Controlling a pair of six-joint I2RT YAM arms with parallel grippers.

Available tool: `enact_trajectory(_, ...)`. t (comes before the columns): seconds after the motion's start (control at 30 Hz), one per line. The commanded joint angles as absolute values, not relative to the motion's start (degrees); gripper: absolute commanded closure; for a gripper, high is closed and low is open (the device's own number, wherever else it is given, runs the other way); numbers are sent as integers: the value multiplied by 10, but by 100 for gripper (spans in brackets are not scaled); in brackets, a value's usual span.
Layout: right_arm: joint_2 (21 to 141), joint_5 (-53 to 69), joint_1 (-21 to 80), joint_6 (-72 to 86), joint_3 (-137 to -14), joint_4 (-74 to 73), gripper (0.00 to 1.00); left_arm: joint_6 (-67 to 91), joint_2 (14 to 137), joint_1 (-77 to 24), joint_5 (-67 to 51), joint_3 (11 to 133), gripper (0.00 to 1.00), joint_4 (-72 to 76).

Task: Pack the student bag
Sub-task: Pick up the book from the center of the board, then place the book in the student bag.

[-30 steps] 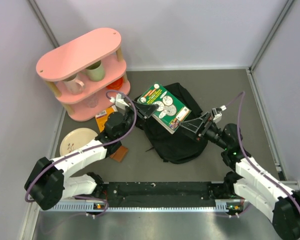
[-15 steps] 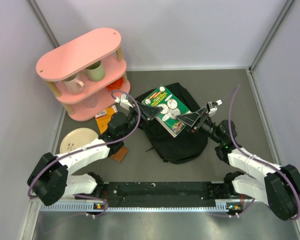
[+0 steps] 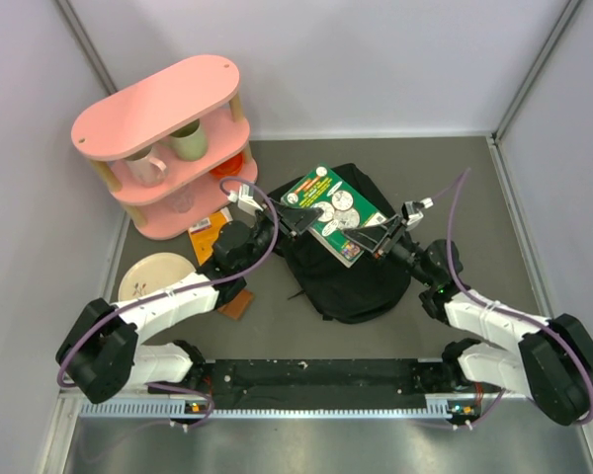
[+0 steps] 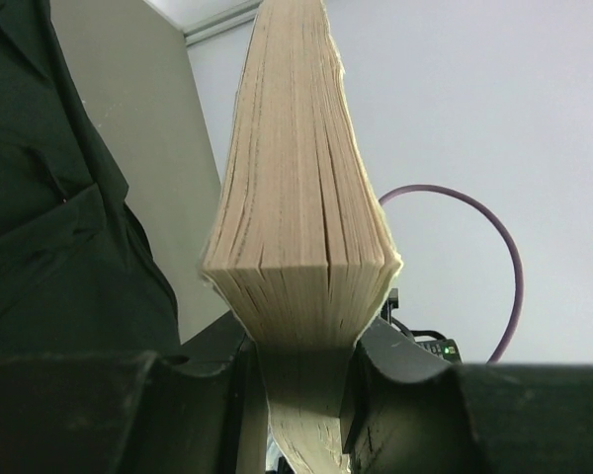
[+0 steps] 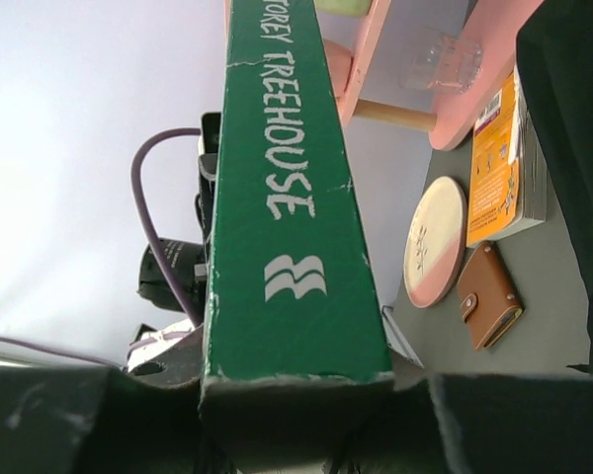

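A thick green book (image 3: 333,212) hangs tilted above the student bag (image 3: 351,281), a floppy black backpack lying on the grey floor. My left gripper (image 3: 298,219) is shut on the book's page edge; in the left wrist view the cream pages (image 4: 296,197) are pinched between the jaws of that gripper (image 4: 301,395), with the bag's black fabric (image 4: 49,197) to the left. My right gripper (image 3: 368,240) is shut on the opposite side. The green spine (image 5: 287,197) fills the gap of the right gripper (image 5: 296,425).
A pink two-tier shelf (image 3: 168,128) with mugs stands at the back left. In front of it lie an orange book (image 3: 210,235), a cream plate (image 3: 153,278) and a brown wallet (image 3: 237,303). Grey walls enclose the floor on three sides.
My right gripper has moved left to the book and closed on its spine. The left gripper has kept its hold and carried the book slightly further over the bag.
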State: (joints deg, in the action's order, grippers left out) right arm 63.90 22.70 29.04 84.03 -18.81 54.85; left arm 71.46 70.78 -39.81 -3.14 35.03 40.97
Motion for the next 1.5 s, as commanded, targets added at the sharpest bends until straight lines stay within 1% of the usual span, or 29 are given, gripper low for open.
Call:
enact_trajectory(0.0,600,194,300,810,-206,564,100,709,695,-400,-33,356,100,467)
enact_trajectory(0.03,590,192,299,802,-208,546,100,700,694,-400,-38,367,75,455)
enact_trajectory(0.07,580,186,299,776,-216,504,100,684,693,-399,-51,382,57,427)
enact_trajectory(0.1,549,178,299,761,-219,471,100,639,695,-401,-72,401,42,388)
enact_trajectory(0.13,530,167,299,745,-221,437,100,609,692,-403,-76,438,19,303)
enact_trajectory(0.17,510,140,299,715,-231,350,100,582,689,-406,-76,457,11,258)
enact_trajectory(0.2,462,121,300,698,-238,297,100,533,687,-408,-76,472,3,217)
enact_trajectory(0.23,439,99,300,679,-248,241,100,509,682,-410,-75,488,2,158)
enact_trajectory(0.3,393,29,298,633,-273,90,100,445,677,-411,-68,493,2,107)
enact_trajectory(0.33,352,6,298,621,-279,47,100,424,672,-413,-61,493,2,89)
enact_trajectory(0.37,333,-41,298,607,-291,13,100,404,669,-417,-47,495,2,38)
enact_trajectory(0.4,317,-63,297,601,-295,-58,100,356,667,-437,-32,497,2,20)
enact_trajectory(0.43,283,-83,297,599,-299,-85,100,328,665,-454,-12,501,1,3)
enact_trajectory(0.47,270,-124,297,599,-308,-112,100,284,665,-473,49,507,1,-45)
enact_trajectory(0.5,255,-143,297,599,-315,-171,100,265,673,-513,70,518,1,-60)
enact_trajectory(0.53,231,-161,296,595,-320,-192,100,250,679,-531,88,525,1,-76)
enact_trajectory(0.63,196,-223,296,584,-352,-267,100,216,704,-578,96,539,1,-99)
enact_trajectory(0.7,185,-240,297,582,-365,-313,100,201,715,-599,85,543,1,-99)
enact_trajectory(0.87,145,-260,296,585,-388,-377,100,150,754,-634,49,574,1,-116)
enact_trajectory(1.07,105,-263,297,593,-394,-416,100,146,776,-650,55,607,1,-145)
enact_trajectory(1.27,105,-250,298,610,-399,-450,100,159,772,-651,62,604,1,-145)
enact_trajectory(1.47,135,-287,297,585,-419,-450,100,91,790,-651,40,620,1,-157)
